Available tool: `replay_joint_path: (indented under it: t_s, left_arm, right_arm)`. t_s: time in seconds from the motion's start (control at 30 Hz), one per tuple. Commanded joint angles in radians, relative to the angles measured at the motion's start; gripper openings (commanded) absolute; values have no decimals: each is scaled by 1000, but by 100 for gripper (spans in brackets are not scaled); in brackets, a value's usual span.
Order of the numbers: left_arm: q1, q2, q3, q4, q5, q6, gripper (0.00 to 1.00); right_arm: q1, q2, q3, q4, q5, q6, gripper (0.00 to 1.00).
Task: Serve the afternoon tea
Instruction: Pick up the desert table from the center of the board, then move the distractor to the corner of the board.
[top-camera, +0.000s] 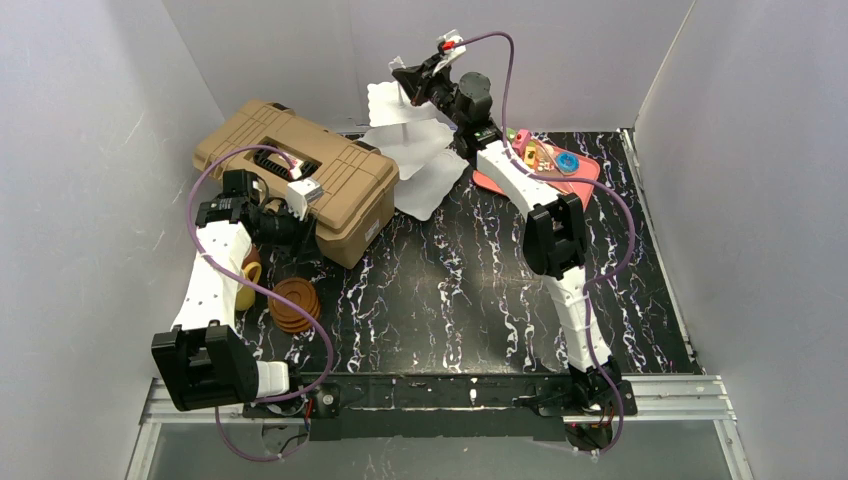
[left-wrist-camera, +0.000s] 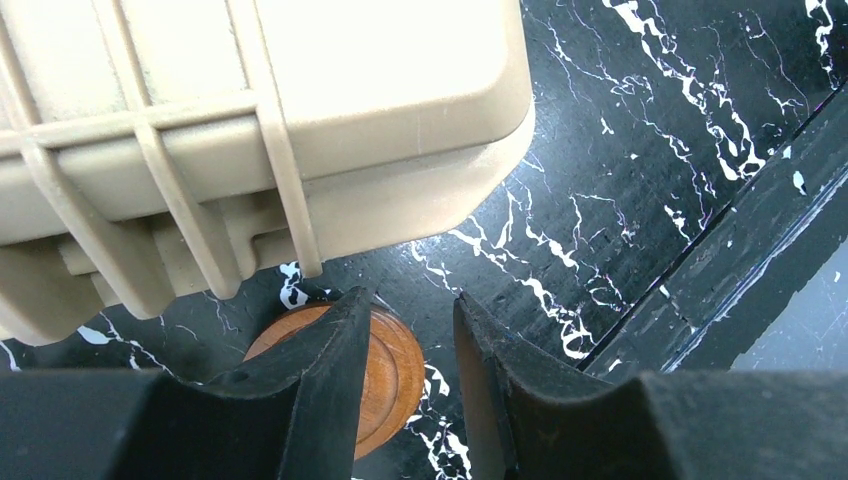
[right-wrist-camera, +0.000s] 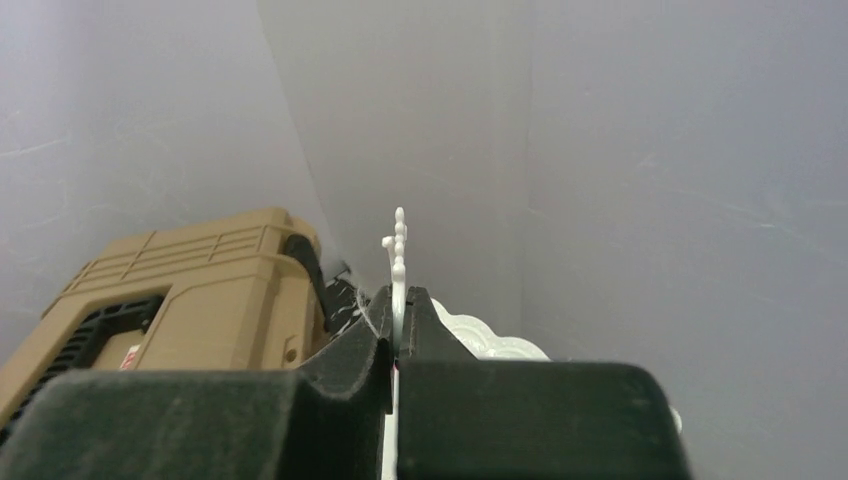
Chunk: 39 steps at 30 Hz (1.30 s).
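Upper centre of the overhead view: my right gripper (right-wrist-camera: 398, 325) pinches the wire loop (right-wrist-camera: 398, 250) of the white stand (top-camera: 415, 150). Lower left, my left gripper (left-wrist-camera: 410, 330) hangs narrowly parted, empty, above a brown saucer (left-wrist-camera: 395, 375).

Robot lab cell — bare white walls (top-camera: 90, 120), black marbled table (top-camera: 450, 290), aluminium mounting rail (top-camera: 690, 395).

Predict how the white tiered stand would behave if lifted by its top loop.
The stand would probably swing or tilt: the right gripper pinches only its thin loop, high above the wide plates. It looks light, likely plastic. The narrow grip may let it twist.
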Motion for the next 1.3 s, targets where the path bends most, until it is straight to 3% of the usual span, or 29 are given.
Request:
replay_joint_path:
  t_s: [0.0, 0.27, 0.6, 1.13, 1.27]
  left_arm:
    - [-10, 11, 0, -8, 48, -4, 35]
    - [-104, 7, -42, 23, 38, 0, 35]
    - [-106, 103, -3, 217, -89, -134, 34]
    - [-106, 290, 179, 324, -139, -212, 34]
    - [-161, 367, 260, 320, -134, -227, 35]
  right_arm:
    - [1, -87, -54, 35, 66, -33, 1]
    - [-1, -240, -176, 51, 115, -66, 1]
    - [-1, -363, -191, 45, 160, -106, 1]
    - [-1, -625, -378, -21, 264, -240, 1]
    - [-1, -692, -441, -57, 275, -250, 1]
